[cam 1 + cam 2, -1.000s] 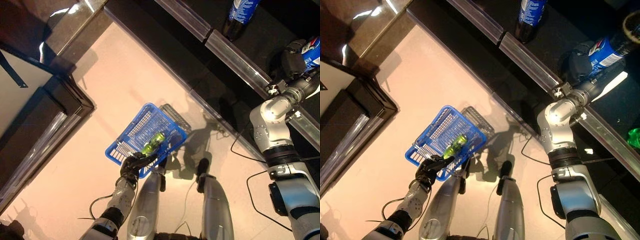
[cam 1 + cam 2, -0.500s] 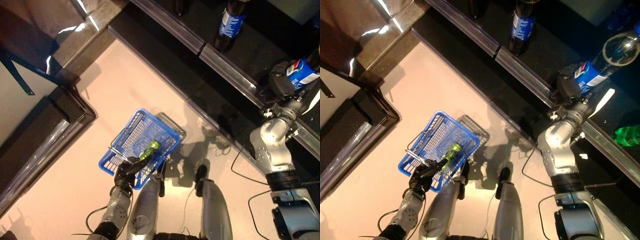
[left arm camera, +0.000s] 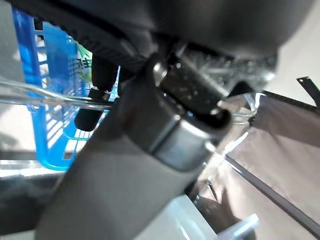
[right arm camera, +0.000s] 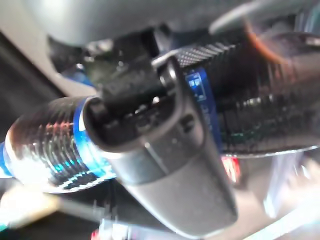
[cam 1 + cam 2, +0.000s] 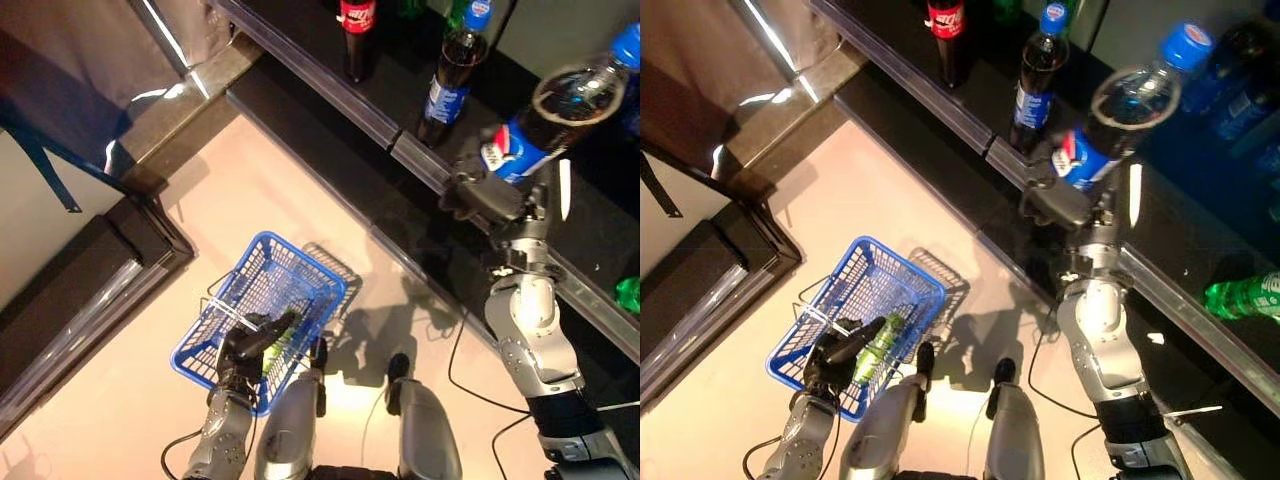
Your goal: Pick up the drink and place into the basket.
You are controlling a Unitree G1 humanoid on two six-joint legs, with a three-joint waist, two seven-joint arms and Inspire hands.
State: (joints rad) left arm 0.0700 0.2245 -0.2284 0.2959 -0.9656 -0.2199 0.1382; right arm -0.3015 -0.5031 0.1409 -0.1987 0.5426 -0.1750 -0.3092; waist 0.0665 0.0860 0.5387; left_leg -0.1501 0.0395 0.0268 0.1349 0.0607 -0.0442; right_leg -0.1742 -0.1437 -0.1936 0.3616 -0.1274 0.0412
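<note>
Dark shelf (image 5: 330, 85) runs across the top of the eye views, light floor (image 5: 270, 200) below it. On the shelf stand a red-label cola bottle (image 5: 357, 30) and a blue-label cola bottle (image 5: 446, 85); a green bottle (image 5: 1245, 297) lies further along on the right. Blue basket (image 5: 205, 352) hangs low over the floor, carried by the left robot hand (image 5: 245, 345), whose fingers are curled round the wire handle (image 3: 45, 97) (the left wrist view shows the wire passing under the fingers). A small green drink (image 5: 878, 347) already lies inside the basket, just beside that hand.

Right robot hand (image 5: 490, 195) is raised at the shelf edge and clamped on the big cola bottle (image 5: 545, 115), a blue-capped, blue-label one; the right wrist view shows the fingers wrapped over its label. The bottle looks lifted, tilted with its cap away from the robot, but whether it is fully clear of the shelf cannot be told.

Step in hand, as I judge it: pick done, carry to the basket not yet done. The next move calls for swinging the right arm down and across to the basket mouth, well apart from it now, keeping the heavy bottle firmly held, then opening over the free part beside the green drink.
</note>
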